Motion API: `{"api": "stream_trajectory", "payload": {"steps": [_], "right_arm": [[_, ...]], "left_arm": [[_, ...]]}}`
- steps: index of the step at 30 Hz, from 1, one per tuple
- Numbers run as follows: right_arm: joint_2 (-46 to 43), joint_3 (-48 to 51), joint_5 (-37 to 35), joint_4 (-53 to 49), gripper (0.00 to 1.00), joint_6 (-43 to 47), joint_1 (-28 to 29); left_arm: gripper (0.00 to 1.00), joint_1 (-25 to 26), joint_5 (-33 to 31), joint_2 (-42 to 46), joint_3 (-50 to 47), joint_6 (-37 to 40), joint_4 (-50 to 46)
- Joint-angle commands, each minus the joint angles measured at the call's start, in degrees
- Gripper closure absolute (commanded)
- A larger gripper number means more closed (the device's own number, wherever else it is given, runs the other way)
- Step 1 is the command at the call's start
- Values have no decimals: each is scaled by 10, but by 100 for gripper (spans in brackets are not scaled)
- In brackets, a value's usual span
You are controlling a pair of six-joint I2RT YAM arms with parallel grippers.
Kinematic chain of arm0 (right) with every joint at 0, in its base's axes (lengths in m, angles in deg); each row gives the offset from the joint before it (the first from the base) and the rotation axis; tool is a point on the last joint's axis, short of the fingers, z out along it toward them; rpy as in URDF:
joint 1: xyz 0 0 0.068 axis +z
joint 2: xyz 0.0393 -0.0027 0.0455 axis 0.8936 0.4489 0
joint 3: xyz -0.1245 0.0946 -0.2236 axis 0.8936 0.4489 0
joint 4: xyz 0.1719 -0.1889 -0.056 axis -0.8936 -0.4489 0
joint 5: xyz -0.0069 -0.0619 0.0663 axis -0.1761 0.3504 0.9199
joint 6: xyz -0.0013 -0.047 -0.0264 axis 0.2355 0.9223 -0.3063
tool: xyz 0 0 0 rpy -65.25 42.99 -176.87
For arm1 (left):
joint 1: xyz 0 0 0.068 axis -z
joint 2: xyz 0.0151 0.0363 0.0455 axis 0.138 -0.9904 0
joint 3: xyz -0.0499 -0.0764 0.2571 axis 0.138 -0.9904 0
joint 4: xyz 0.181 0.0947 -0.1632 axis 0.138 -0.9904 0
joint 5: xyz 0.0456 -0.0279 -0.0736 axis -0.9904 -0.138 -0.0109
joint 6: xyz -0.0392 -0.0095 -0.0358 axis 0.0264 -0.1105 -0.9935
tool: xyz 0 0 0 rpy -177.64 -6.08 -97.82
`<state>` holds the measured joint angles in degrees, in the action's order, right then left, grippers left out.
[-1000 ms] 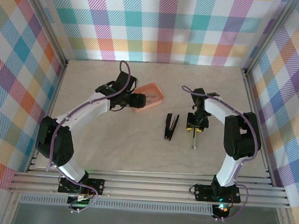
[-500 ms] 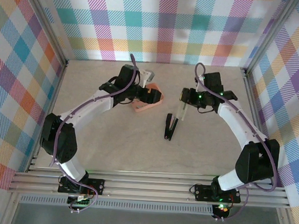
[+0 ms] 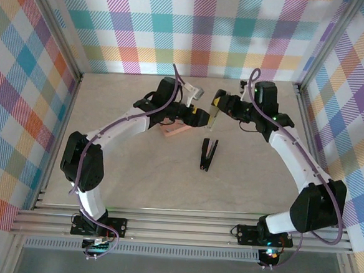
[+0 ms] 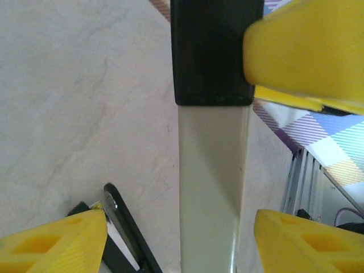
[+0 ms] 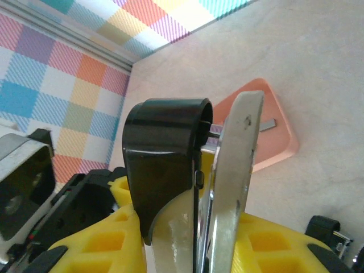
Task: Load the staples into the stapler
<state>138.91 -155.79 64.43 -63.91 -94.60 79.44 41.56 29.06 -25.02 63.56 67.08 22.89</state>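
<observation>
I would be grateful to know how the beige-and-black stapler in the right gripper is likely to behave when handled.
The beige-and-black stapler looks stiff yet hinged: its grey metal magazine stands apart from the black cap, so it may swing. The glossy shell might slip in the right gripper. Partly metal, it is probably heavyish for its size.

Left arm (image 3: pixel 117 127) and right arm (image 3: pixel 291 150): white links, black joints, purple cable (image 3: pixel 177 74) looped along each. Yellow fingers (image 4: pixel 54 242) (chunky, hollow pockets moulded in), black wrist block (image 3: pixel 168 92) behind them. Green light (image 3: pixel 268 250) at base, far behind fingers.
</observation>
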Motion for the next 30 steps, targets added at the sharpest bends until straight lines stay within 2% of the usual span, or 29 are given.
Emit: {"api": "stream_trajectory", "payload": {"steps": [1, 7, 11, 13, 14, 16, 17, 21, 23, 30], "right_arm": [[-27, 8, 32, 62, 76, -21, 2], [-33, 9, 33, 63, 76, -23, 5], [-34, 11, 27, 61, 77, -23, 8], [-37, 11, 16, 36, 75, -19, 8], [-42, 14, 7, 25, 74, -15, 8], [-50, 24, -2, 14, 74, -11, 8], [-55, 29, -12, 7, 72, -9, 8], [-52, 18, -105, -103, 58, -24, 8], [-31, -1, -134, -171, 54, -26, 8], [126, -124, -243, -399, 35, 21, 7]], "left_arm": [[36, 3, 15, -7, 9, -17, 38], [37, 6, 19, -16, 21, -23, 47], [44, 8, 15, -20, 27, -22, 42], [45, 8, -6, -20, 32, -11, 16], [47, 7, -16, -16, 30, -2, 5], [66, 7, -43, -11, 20, 10, -3], [68, 7, -57, -7, 14, 10, -6], [57, 5, -106, -3, 18, 28, -57], [54, 5, -129, -3, 22, 31, -70], [50, 5, -236, 8, 18, 24, -97]]}}
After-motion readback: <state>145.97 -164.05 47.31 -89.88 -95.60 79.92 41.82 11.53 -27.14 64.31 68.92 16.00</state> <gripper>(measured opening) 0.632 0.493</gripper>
